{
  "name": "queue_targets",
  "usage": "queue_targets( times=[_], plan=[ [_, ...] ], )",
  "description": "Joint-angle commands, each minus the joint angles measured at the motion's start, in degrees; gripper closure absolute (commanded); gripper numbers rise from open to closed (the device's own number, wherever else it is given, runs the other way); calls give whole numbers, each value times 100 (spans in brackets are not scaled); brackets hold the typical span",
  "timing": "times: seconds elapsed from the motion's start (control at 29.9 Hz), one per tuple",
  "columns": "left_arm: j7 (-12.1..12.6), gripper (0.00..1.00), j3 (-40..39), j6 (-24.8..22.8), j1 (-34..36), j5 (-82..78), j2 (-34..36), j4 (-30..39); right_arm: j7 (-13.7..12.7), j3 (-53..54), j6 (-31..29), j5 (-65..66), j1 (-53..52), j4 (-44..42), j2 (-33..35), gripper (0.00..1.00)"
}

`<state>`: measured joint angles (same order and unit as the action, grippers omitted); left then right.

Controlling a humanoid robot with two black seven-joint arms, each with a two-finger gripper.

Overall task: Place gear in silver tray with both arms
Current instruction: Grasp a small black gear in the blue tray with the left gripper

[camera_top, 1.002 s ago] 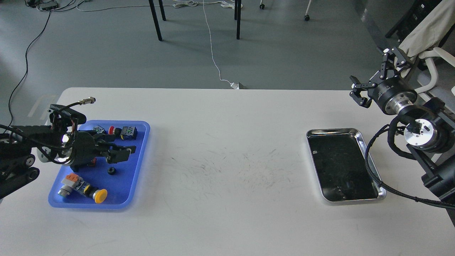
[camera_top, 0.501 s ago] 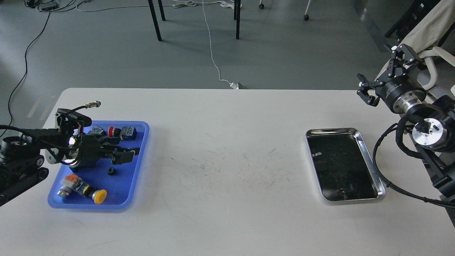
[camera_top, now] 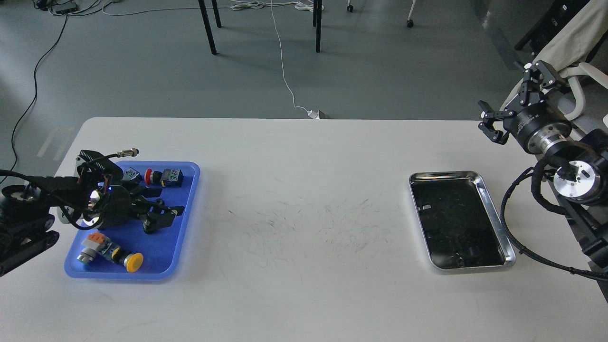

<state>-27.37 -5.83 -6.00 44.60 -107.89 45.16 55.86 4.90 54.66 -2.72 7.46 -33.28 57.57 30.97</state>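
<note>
The silver tray (camera_top: 495, 216) lies empty on the right of the white table. The small black gear (camera_top: 148, 230) lies in the blue tray (camera_top: 187, 204) at the left, mostly covered by my left gripper (camera_top: 166, 217). That gripper is low over the blue tray with its fingers apart around the gear's spot. I cannot tell whether they touch it. My right gripper (camera_top: 512, 97) is open and empty, raised beyond the table's far right edge, well behind the silver tray.
The blue tray also holds a yellow push button (camera_top: 134, 260), a grey and orange part (camera_top: 91, 243), a red button (camera_top: 153, 176) and a black switch block (camera_top: 171, 177). A black cable (camera_top: 522, 249) loops beside the silver tray. Chair legs stand on the floor behind.
My left gripper has dropped onto the gear, which now shows only partly. My right gripper has drawn back to the right and upward, away from the table.
</note>
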Motion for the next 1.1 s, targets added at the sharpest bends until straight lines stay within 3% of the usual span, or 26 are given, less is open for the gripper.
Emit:
queue_targets(
  times=[0.0, 0.27, 0.77, 1.07],
  plan=[
    [-32, 20, 12, 46, 31, -13, -16, -137, 2, 0, 0, 1, 23, 0, -3, 1],
    [-63, 20, 38, 81, 50, 14, -341, -751, -7, 0, 26, 1, 50, 211, 67, 1],
    [-63, 20, 205, 292, 14, 31, -351, -849, 2, 0, 70, 1, 146, 431, 296, 1],
    [-63, 33, 258, 301, -12, 31, -359, -875, 2, 0, 70, 1, 199, 448, 296, 1]
  ],
)
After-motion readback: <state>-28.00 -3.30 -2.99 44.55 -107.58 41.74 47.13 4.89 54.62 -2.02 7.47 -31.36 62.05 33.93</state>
